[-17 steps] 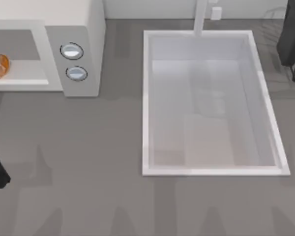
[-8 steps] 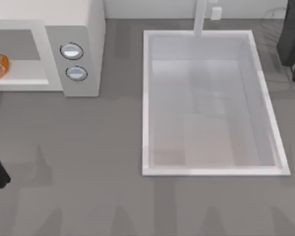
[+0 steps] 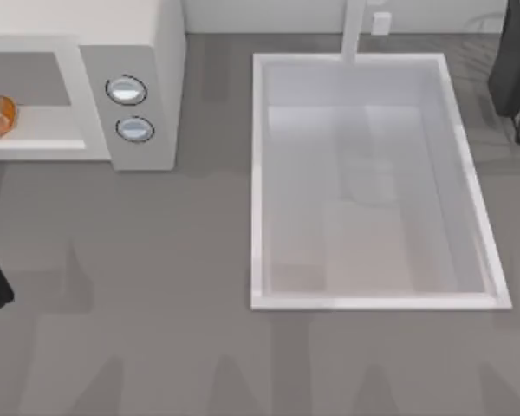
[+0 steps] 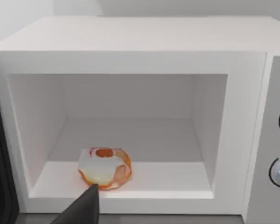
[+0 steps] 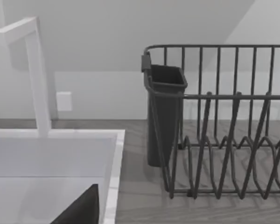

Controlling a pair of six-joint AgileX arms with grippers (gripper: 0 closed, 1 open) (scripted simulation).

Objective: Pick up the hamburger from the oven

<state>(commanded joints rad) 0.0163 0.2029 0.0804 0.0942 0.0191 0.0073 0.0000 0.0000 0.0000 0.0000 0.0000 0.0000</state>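
At the far left of the surface [image 3: 156,260] our left arm has edged slightly compared with a moment ago, its dark bulk sitting a touch higher and tighter to the edge; a small adjustment, so we judge the approach barely begun. A dark tip of the left claw [image 4: 84,207] points at the hamburger [image 4: 105,168], which lies on the cavity floor of the oven [image 4: 144,42], near its open front; whether that claw is apart or together we cannot tell. Rightward lies the sink [image 3: 258,173]. Our right arm idles at the right, facing the dish rack [image 5: 224,121]
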